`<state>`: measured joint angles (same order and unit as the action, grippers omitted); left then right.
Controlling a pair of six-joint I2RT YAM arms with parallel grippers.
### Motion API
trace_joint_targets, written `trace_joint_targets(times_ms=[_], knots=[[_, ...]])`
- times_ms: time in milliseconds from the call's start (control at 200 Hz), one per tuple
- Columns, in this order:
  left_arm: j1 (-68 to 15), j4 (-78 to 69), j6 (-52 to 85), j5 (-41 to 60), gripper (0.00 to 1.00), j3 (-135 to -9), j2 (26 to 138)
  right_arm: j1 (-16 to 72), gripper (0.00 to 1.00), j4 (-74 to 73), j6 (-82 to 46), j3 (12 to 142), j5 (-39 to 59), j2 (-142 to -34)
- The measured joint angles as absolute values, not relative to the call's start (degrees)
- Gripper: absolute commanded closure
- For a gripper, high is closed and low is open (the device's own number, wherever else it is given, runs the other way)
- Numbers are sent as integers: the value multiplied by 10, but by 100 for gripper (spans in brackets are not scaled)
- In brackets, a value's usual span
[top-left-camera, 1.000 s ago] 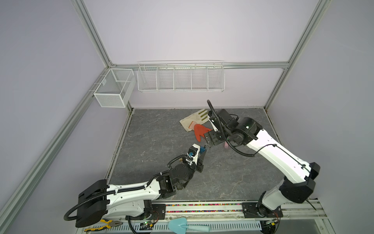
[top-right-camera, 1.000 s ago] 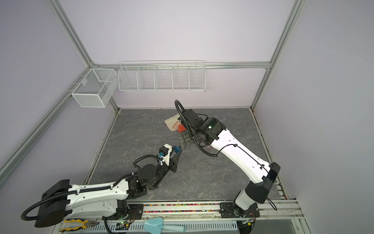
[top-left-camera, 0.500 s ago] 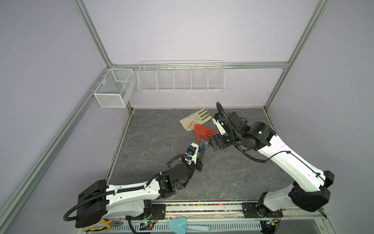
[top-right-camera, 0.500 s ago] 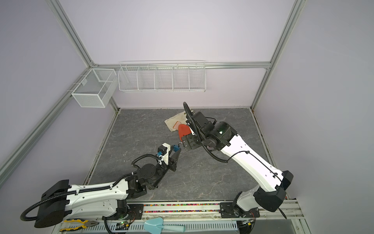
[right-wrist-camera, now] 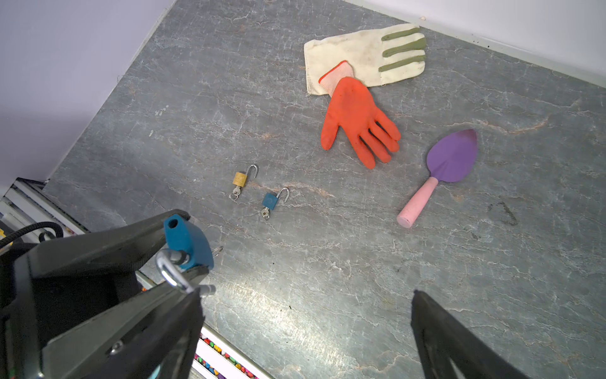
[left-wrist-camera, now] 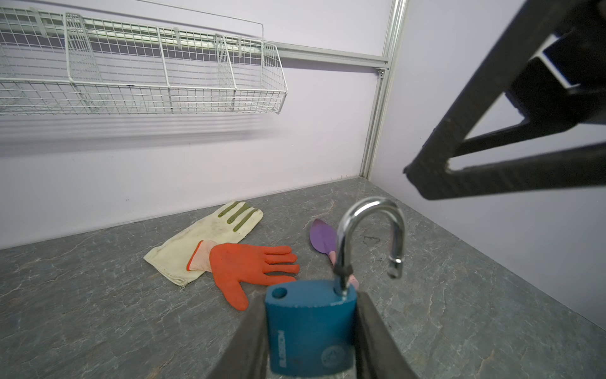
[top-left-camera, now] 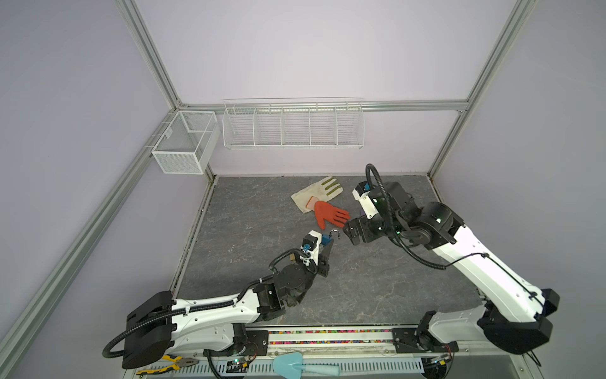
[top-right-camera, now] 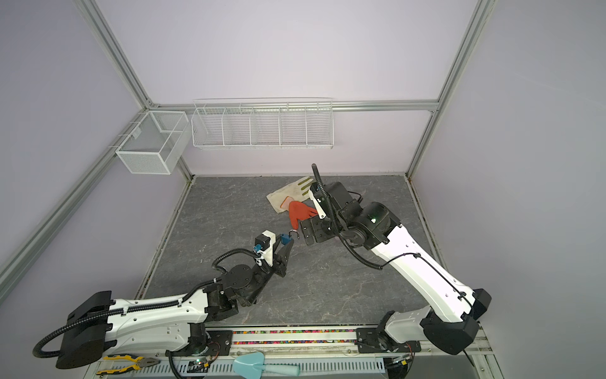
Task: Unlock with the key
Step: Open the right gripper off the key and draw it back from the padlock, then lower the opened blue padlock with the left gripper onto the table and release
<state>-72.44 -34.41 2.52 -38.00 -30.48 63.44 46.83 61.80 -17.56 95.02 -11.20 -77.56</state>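
Item: blue padlock (left-wrist-camera: 310, 328), held clear of the desk (right-wrist-camera: 360, 279) by the left fingers (left-wrist-camera: 370, 331), which pinch its two narrow sides at a part-closed width. Shackle (left-wrist-camera: 370, 210): free at one end, so the unlocking of this piece looks done. Key: not plainly visible. A small ring (right-wrist-camera: 217, 250) shows just behind the body in the right wrist view and may belong to it, but that cannot be told. Right fingers (right-wrist-camera: 452, 347): spread fully wide, holding nothing, just beside the shackle in both top views. Lying on the desk: small brass padlock (right-wrist-camera: 240, 178) and small blue padlock (right-wrist-camera: 270, 200), each with its shackle open and a key at its base; orange glove (right-wrist-camera: 355, 121) with its cuff over a cream glove (right-wrist-camera: 360, 55); purple trowel (right-wrist-camera: 454, 156). Hazards, as judged: a nudge from the right fingers could pivot the body in its pinch, or press the free shackle end back into its hole and relock it. The smooth sides give little purchase, so a slip and drop is possible. A key underneath could be knocked out unseen, since no view shows the underside.
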Motion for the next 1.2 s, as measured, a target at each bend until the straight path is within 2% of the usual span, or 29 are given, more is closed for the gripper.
trace_joint_targets(times_ms=[675,800,855,930,1199], knots=[[-724,-344,26,-373,100,-316,642,462,0,583,-160,911,-66,-777],[-724,-337,40,-373,100,-326,647,458,4,583,-162,908,-79,-771],[-724,-318,54,-373,100,-338,654,450,10,581,-164,897,-87,-762],[-724,-282,80,-372,100,-359,668,435,11,578,-171,872,-96,-742],[-724,-115,239,-334,100,-425,754,346,11,531,-216,712,-111,-665]])
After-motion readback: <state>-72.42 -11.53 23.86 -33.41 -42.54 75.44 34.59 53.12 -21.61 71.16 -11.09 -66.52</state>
